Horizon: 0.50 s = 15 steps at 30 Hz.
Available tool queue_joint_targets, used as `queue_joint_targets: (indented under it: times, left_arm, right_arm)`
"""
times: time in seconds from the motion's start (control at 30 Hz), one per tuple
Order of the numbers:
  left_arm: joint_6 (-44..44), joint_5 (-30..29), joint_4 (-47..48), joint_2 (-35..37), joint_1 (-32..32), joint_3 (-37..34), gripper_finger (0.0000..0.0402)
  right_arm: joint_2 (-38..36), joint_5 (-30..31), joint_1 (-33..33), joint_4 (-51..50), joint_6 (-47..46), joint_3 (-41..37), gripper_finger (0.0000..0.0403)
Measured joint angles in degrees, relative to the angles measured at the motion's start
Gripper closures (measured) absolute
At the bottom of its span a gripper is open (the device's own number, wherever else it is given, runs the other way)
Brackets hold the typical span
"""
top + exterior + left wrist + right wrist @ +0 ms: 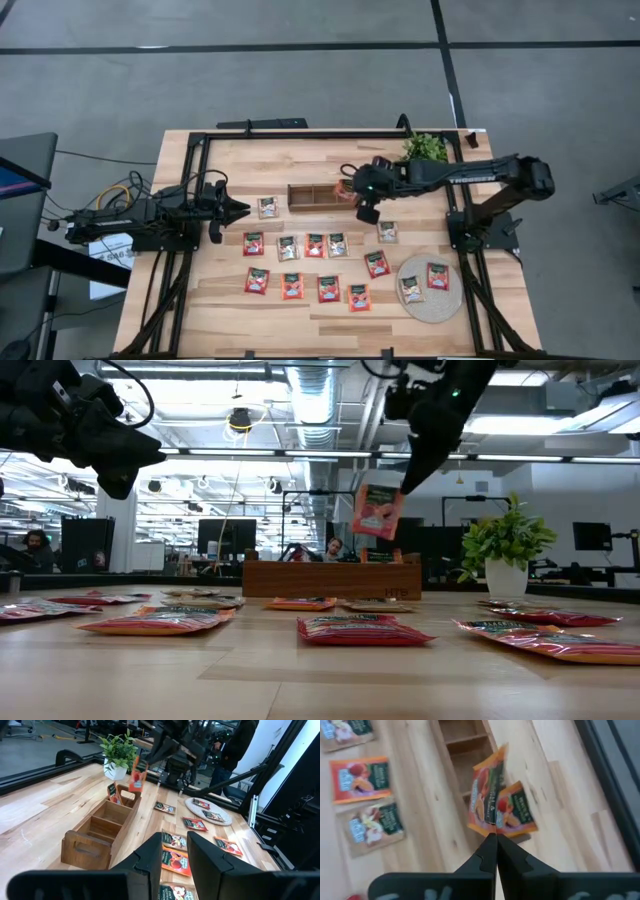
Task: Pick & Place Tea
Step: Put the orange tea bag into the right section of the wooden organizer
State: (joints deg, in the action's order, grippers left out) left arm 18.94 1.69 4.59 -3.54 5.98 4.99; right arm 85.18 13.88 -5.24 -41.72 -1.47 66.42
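Tea sachets lie scattered across the wooden table (220,300), and going from left to right I begin with my left gripper (240,209), which hovers at the table's left side with its fingers a little apart and nothing between them. Just beside it toward the right lies a pale sachet (268,207), apart from my fingertips. Next comes the wooden box (318,195) with its compartments, and in front of it rows of red and pale sachets (315,245) flat on the boards. Over the box's right end my right gripper (491,836) hangs above the table, fingers pressed together on the edge of a red sachet (487,795), which dangles below them clear of the wood. Farther right, two sachets rest on the round woven mat (425,307), and a green plant (426,148) stands at the back.
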Motion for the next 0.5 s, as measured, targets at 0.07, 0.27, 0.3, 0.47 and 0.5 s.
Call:
queue_joint_targets:
  times: [0.07,0.27,0.3,0.47,0.5]
  left_arm:
    - [0.0,0.0,0.0,0.0,0.0,0.0,0.0318]
    - [0.0,0.0,0.0,0.0,0.0,0.0,0.0318]
    - [0.0,0.0,0.0,0.0,0.0,0.0,0.0318]
    - [0.0,0.0,0.0,0.0,0.0,0.0,0.0318]
    - [-0.1,0.0,0.0,-0.1,0.0,0.0,0.0318]
  right_arm:
    - [1.0,0.1,-0.8,-0.5,2.4,0.7,0.0403]
    - [3.4,0.2,-2.5,-2.4,10.0,2.5,0.0403]
    - [3.5,0.6,-2.9,-3.4,11.0,2.6,0.0403]
    - [4.1,1.5,-4.6,-5.4,15.3,3.4,0.0403]
    - [4.2,1.5,-4.8,-4.9,16.1,3.6,0.0403]
